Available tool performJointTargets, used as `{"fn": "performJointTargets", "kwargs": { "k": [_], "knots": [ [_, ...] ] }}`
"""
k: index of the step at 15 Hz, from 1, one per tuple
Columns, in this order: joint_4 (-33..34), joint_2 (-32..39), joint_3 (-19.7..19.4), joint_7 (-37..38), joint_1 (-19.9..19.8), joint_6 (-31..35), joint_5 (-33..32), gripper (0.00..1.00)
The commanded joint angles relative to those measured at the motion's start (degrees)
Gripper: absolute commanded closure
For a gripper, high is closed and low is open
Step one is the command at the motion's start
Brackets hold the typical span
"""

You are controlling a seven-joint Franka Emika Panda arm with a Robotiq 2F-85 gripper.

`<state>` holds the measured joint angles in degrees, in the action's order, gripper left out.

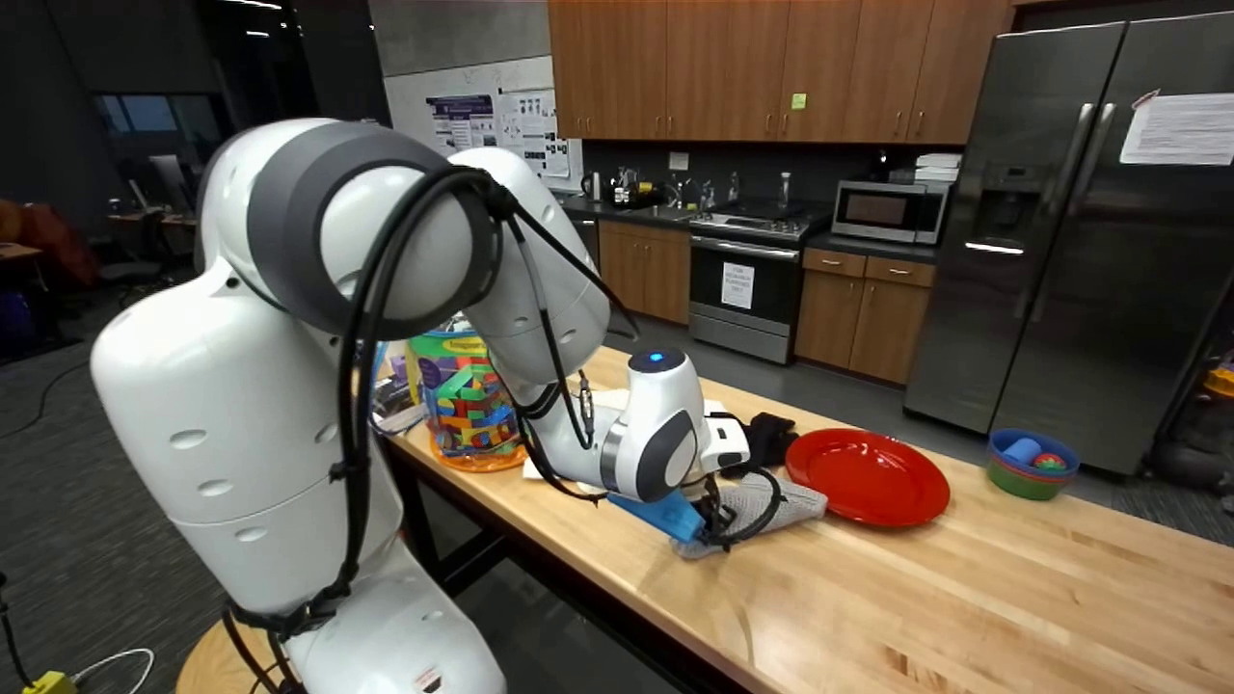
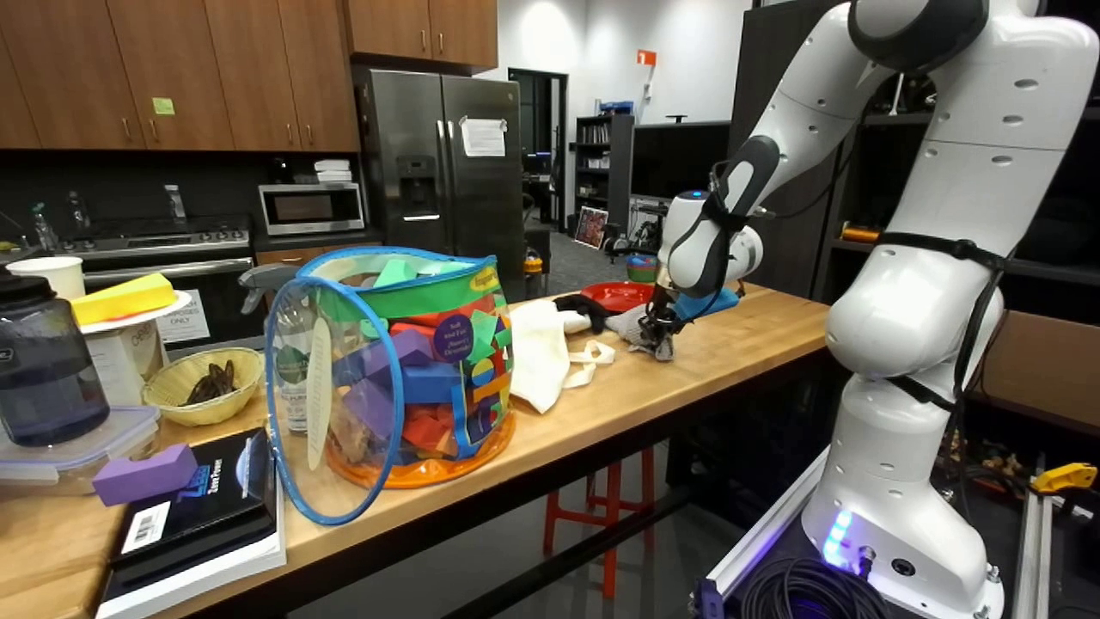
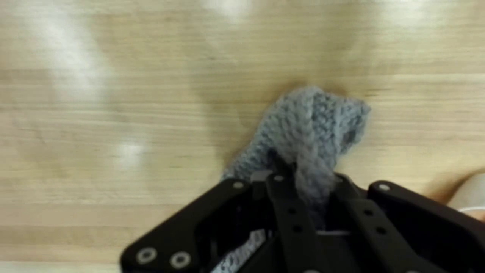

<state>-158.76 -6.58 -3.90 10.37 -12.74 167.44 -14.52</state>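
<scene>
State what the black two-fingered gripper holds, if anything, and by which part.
A grey knitted cloth: the gripper pinches a bunched fold near one end.

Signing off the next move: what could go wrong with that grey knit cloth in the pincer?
Slip: the pincer pinches a fold of the soft grey knit cloth, with loose fabric beyond it, so it might slide out.
Nudge: in an exterior view the cloth's end lies close to the red plate, so a drag that way could shift it.

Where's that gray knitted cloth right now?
In an exterior view, the gray knitted cloth is just left of the red plate, down at the wooden tabletop; the wrist view shows it pinched in the gripper.
</scene>
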Motion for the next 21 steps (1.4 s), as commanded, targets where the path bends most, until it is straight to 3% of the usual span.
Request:
{"fn": "performJointTargets", "kwargs": {
  "k": [1,9,21],
  "knots": [
    [-0.59,0.53,-3.68,-4.53,-2.33,0.65,-0.1,0.96],
    [-0.57,0.89,-10.48,-10.66,-5.64,1.13,1.53,0.96],
    [-0.48,1.81,-18.5,-13.51,-14.56,2.53,0.14,0.96]
  ]
}}
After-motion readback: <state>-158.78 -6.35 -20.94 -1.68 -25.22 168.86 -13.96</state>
